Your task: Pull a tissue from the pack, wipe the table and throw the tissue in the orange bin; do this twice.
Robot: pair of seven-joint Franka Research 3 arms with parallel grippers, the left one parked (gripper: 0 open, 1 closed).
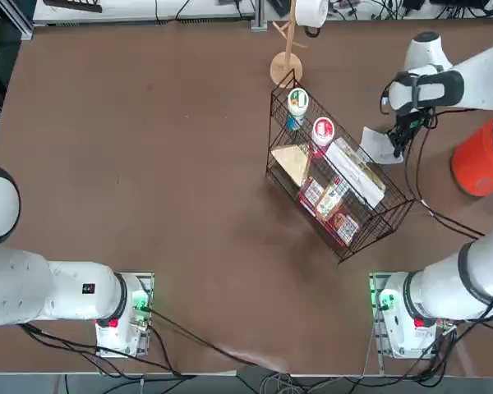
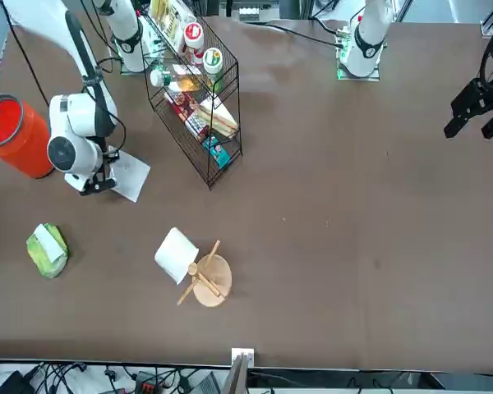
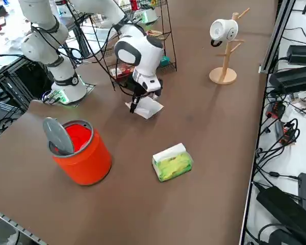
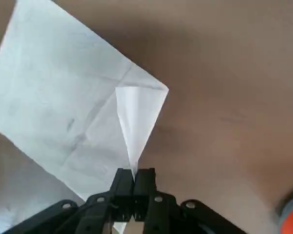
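A white tissue (image 4: 78, 117) lies spread on the dark-brown table (image 1: 148, 164), one corner folded up. My right gripper (image 4: 134, 181) is shut on that raised corner, low over the tabletop. The same tissue (image 3: 147, 107) shows under the gripper (image 3: 135, 104) in the right side view, beside the wire basket. The green pack (image 3: 172, 162) with its white slot sits on the table nearer the edge, apart from the gripper; it also shows in the front view as the pack (image 2: 48, 249). The orange bin (image 3: 81, 150) stands open, its grey lid tipped up, to the gripper's side.
A black wire basket (image 1: 337, 176) holding cups and packets stands just inboard of the tissue. A wooden mug tree (image 1: 286, 66) with a white mug sits at the far side. The arm's cables (image 1: 431, 209) trail across the table by the bin (image 1: 479, 160).
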